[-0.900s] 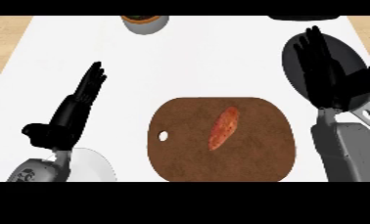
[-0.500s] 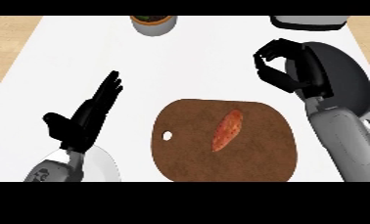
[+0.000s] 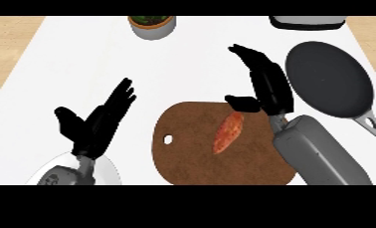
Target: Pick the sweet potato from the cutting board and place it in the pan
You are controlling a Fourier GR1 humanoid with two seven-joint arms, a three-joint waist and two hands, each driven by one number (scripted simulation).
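The sweet potato lies on the cutting board. The right hand, fingers straight and holding nothing, is at the board's far right edge. The pan sits right of the board. The left hand rests open to the board's left.

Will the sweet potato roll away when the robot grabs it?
Probably a little. The sweet potato looks long, rounded and tapered, so a nudge could make it roll sideways on the flat board. It looks solid, so it should stay stiff when lifted. The right hand is open just above it, not touching yet.
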